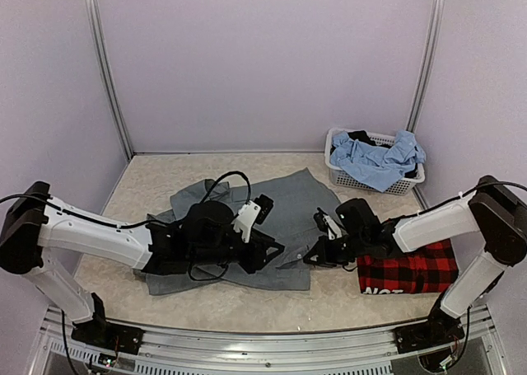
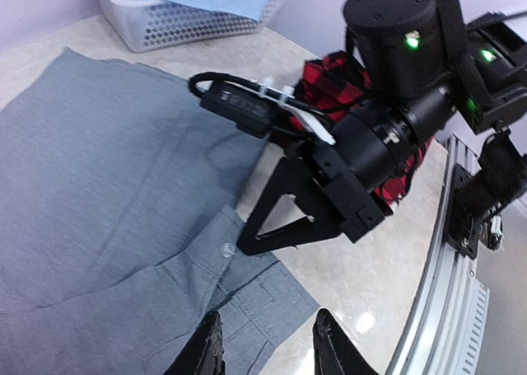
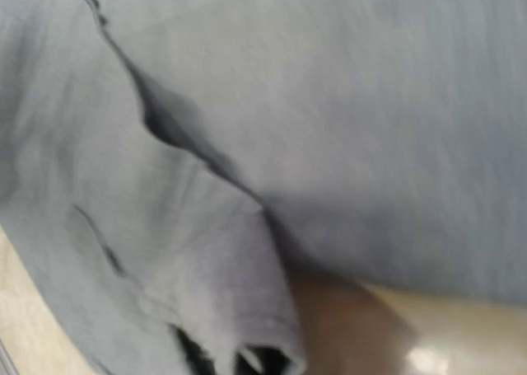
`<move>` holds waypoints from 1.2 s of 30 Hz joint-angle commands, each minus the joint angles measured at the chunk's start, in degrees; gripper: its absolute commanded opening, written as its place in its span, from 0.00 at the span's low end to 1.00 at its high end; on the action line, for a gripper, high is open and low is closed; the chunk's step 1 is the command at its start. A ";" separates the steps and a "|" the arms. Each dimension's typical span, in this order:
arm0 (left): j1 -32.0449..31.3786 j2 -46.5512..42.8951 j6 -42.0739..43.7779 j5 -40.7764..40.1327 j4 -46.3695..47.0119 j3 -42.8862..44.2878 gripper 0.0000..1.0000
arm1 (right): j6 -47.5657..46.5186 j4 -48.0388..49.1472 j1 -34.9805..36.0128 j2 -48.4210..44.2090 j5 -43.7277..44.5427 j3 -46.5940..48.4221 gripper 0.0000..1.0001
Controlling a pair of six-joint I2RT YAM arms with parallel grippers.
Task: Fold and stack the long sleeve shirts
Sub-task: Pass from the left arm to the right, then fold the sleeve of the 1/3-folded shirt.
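Grey shirt (image 1: 288,198) lies spread mid-table, long axis running from near-left to far-right. Its near-right sleeve cuff is the edge my grippers work at. Left gripper (image 2: 268,350) hovers well above the shirt, fingers apart, nothing held. Right gripper (image 2: 247,243) has its tips on the cuff beside a button; it's clamped. Right is nearer the edge. Plaid shirt (image 1: 408,272) sits folded to the right, basket (image 1: 362,182) beyond.

The only readable mark is white lettering (image 1: 380,291) on the near edge of the red-and-black plaid shirt (image 1: 412,268). It looks like "NOT", with its lower part cut off.
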 commanded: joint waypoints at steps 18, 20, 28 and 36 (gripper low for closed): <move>16.92 -22.52 -0.86 -9.43 -14.83 -5.30 0.68 | -33.00 -34.82 -4.29 -0.76 9.45 31.86 0.00; 18.03 -22.43 -1.36 -9.06 -15.55 -5.45 0.69 | -34.29 -35.33 -4.33 -1.21 9.96 32.47 0.00; 18.99 -21.49 -1.30 -8.00 -16.37 -6.18 0.75 | -35.43 -35.51 -9.90 -0.70 10.90 30.20 0.00; 19.00 -19.96 -1.60 -6.69 -17.62 -5.98 0.83 | -36.63 -35.66 -15.91 6.00 6.35 30.68 0.00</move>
